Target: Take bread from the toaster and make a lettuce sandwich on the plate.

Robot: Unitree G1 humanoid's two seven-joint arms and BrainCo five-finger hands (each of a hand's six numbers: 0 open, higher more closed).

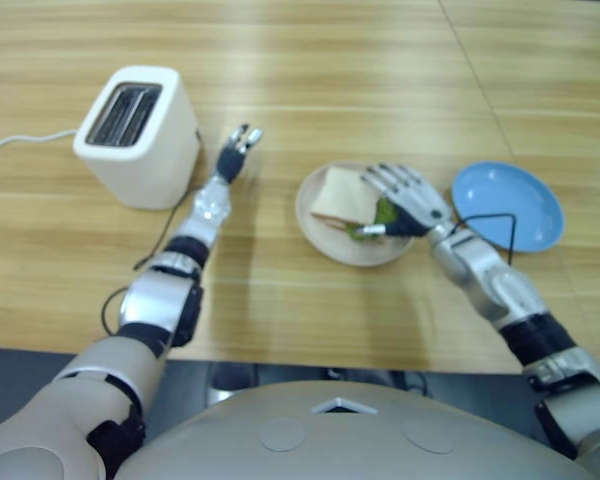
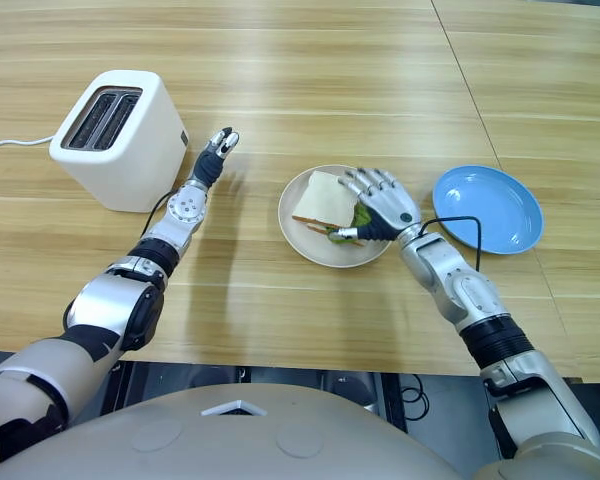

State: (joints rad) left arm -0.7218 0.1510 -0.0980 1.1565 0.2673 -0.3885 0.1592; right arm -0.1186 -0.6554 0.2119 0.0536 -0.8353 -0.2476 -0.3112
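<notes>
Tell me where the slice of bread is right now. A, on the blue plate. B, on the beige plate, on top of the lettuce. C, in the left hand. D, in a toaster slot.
B: the slice of bread lies on the beige plate, with the lettuce sticking out from under it next to the right hand.

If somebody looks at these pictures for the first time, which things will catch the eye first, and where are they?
The sandwich, white bread with green lettuce showing at its side, lies on the beige plate in the middle of the table, with the right hand spread over its right edge. The white toaster stands at far left, the left hand beside it, and a bright blue plate lies to the right.
</notes>
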